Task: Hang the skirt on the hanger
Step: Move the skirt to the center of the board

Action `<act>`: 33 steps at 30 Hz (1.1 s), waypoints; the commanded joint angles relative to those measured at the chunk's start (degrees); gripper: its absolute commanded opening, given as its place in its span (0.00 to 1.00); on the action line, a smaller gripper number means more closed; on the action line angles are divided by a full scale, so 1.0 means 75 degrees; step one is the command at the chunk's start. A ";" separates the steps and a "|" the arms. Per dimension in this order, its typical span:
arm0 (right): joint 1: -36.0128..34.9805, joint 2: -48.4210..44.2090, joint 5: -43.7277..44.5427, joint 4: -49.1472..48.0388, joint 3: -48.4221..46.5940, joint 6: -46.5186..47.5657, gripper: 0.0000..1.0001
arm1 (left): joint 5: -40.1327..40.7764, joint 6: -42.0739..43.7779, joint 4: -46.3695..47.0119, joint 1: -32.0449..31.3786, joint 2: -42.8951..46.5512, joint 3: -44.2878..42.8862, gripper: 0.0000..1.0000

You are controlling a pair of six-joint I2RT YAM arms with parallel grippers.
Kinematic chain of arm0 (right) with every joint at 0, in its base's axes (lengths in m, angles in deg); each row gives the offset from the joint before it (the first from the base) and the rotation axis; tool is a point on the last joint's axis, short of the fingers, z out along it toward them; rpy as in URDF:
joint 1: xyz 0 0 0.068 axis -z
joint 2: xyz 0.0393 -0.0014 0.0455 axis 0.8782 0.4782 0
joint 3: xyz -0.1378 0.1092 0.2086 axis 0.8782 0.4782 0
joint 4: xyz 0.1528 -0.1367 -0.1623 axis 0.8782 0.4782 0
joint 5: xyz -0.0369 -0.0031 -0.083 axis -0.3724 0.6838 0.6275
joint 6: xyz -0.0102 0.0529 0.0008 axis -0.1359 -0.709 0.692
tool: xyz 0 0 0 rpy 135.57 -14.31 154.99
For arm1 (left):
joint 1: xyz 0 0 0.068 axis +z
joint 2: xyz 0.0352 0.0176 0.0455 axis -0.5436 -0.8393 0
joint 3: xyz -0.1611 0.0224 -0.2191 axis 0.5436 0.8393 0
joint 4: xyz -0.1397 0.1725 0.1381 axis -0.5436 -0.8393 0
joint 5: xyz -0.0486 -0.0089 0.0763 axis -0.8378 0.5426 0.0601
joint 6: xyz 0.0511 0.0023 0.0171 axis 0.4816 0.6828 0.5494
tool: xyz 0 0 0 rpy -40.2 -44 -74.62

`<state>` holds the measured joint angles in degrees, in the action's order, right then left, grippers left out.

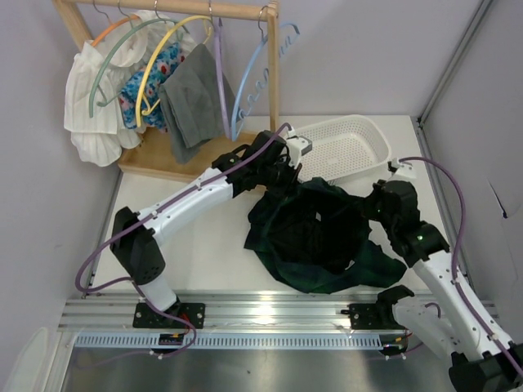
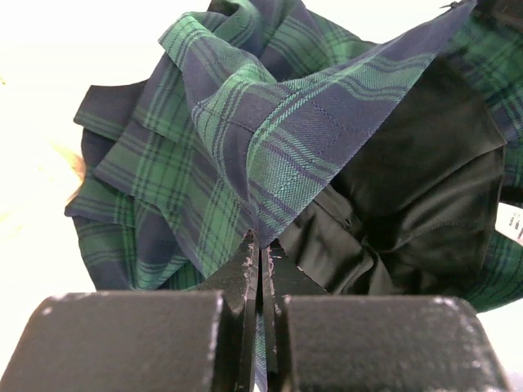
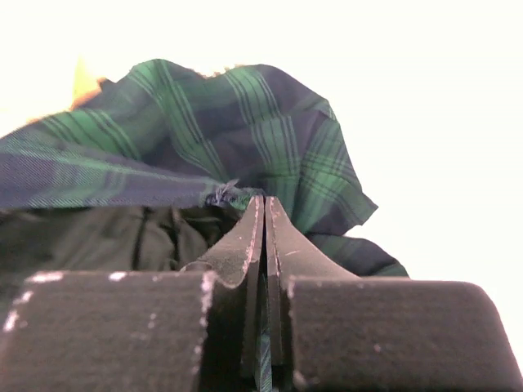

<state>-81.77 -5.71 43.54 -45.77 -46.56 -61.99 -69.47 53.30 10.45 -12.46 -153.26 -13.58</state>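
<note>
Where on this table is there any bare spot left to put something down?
Bare table lies between the left arm and the skirt, down to the front rail. A thinner strip runs right of the basket. Crowded: the middle and the rack corner.

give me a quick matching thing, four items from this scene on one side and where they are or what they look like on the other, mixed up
Column one:
1. skirt
2. basket
3. light blue hanger
4. grey garment

Column two:
a. draped from a hanger on the rack
b. white, full of small holes, on the table
c. green and navy plaid
d. bare, rightmost on the rack

Pairs: 1-c, 2-b, 3-d, 4-a
</note>
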 commanded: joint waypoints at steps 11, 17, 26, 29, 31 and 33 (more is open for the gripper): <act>0.0509 -0.0140 -0.0467 0.0749 -0.0373 -0.0301 0.00 | 0.2283 -0.0696 -0.0679 -0.0520 0.1681 0.0143 0.94; 0.0532 0.0131 -0.0584 0.0059 0.0200 -0.0722 0.00 | 0.4022 -0.3314 -0.0774 -0.2022 0.3534 0.2187 1.00; 0.0544 0.0517 -0.0982 -0.0540 0.0248 -0.0430 0.00 | 0.4563 -0.7068 0.0338 -0.2690 0.5270 0.5743 0.99; 0.0544 0.0541 -0.1205 -0.0681 0.0353 -0.0383 0.00 | 0.4656 -0.7937 0.0947 -0.2738 0.5423 0.6458 0.96; 0.0532 0.0494 -0.1252 -0.0716 0.0389 -0.0360 0.00 | 0.4854 -0.8336 0.0973 -0.2773 0.5377 0.6600 0.96; 0.0544 0.0483 -0.1311 -0.0681 0.0354 -0.0336 0.00 | 0.5042 -0.9005 0.0750 -0.2831 0.5236 0.6576 0.97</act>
<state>-77.92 -1.51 35.60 -48.41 -43.74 -65.51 -35.79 -2.77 12.04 -32.83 -114.42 36.36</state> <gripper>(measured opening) 0.011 0.964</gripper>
